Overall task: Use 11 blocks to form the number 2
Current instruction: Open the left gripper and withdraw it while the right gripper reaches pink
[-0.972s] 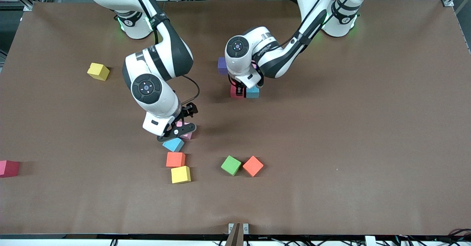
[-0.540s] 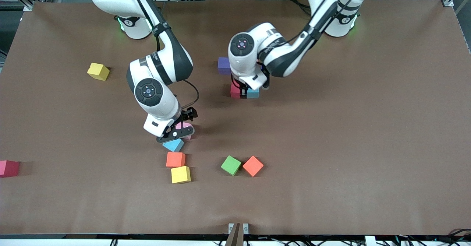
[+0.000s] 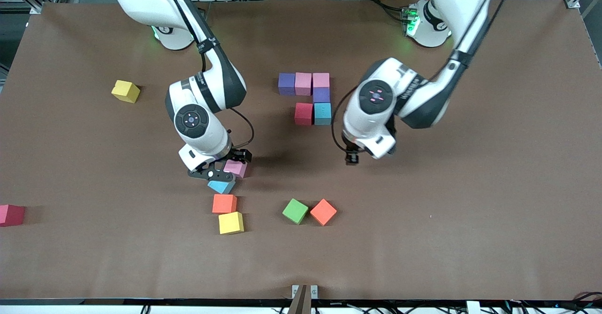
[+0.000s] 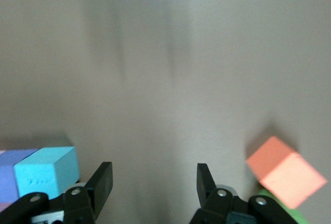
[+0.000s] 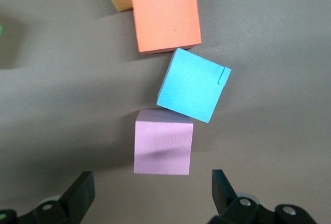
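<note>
pink, purple, red and light blue foam make up the started number 2 (image 3: 308, 98), lying mid-bench toward the robots' bases: a top row of purple, pink, pink, one purple cube under its end toward the left arm, then a light blue and a red cube in the row below. six blocks seem placed, so the middle row wants one more cube and two rows remain. the digit's long axis runs from the bases toward the front camera, its top toward the bases. the step in hand looks like fetching the next cube: the right gripper (image 3: 218, 170) is coming down, still well above a loose pink block (image 5: 163, 148), jaws spread wide to either side and not yet pinching it. that block touches a corner of a tilted light blue block (image 5: 193, 85), so the next move calls for closing squarely without dragging its neighbour. the left gripper (image 3: 352, 158) hangs over bare bench (image 3: 470, 187) beside the digit, jaws spread, holding nothing.
</note>
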`<state>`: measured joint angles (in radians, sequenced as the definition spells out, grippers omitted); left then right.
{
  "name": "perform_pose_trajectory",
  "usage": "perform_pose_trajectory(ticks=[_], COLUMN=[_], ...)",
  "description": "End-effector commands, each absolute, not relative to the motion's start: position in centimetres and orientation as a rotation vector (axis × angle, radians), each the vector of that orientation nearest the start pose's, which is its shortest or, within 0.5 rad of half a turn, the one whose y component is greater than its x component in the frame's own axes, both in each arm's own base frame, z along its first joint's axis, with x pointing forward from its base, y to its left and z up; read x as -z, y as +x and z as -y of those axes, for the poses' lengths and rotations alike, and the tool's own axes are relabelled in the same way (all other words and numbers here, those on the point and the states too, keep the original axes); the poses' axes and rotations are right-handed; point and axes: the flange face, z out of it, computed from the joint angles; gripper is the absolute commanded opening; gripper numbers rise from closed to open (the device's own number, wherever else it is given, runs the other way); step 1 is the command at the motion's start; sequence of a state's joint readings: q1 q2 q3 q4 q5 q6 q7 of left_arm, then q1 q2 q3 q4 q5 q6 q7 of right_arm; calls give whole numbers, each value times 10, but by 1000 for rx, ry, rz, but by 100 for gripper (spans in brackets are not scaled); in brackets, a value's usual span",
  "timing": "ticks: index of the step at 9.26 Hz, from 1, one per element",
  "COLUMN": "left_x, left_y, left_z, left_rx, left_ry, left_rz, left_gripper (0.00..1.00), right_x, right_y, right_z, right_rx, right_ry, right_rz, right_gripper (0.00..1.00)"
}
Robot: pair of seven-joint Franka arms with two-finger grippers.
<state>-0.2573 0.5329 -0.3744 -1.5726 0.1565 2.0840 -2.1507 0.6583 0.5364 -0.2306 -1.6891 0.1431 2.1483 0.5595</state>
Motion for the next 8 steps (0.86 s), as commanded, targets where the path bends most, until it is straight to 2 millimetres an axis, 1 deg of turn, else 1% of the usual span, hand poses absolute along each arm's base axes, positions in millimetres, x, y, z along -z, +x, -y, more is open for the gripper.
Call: perform_pose_trajectory(ticks=[1, 2, 3, 4, 5, 7, 8], left_x=[-346, -335, -330, -327, -323, -315, -316], left_y=[614, 629, 641, 645, 653, 656, 659], left_z=[344, 325, 319, 313, 300, 296, 293], left_rx=[-46, -29, -24, -19, -5, -7, -2], left_ry=[-2447, -2500, -2546, -2583, -2603, -2676, -2714], left_rz=[2008, 1923, 1872, 1818, 1781, 1661, 1603], left_gripper=[74, 74, 74, 74, 74, 74, 74], right_x=[-264, -254, -247, -244, -241, -223, -218], right_y=[600, 607, 602, 598, 598, 590, 585], right_z=[-287, -281, -283, -284, -283, -280, -289], right_rx=[-124, -88, -100, -109, -101, -63, -54], right_ry=[-3112, -3089, -3089, -3086, -3085, -3077, -3068], right_rz=[-427, -463, -494, -551, -553, -562, -539], right_gripper=[100, 100, 100, 100, 100, 100, 100])
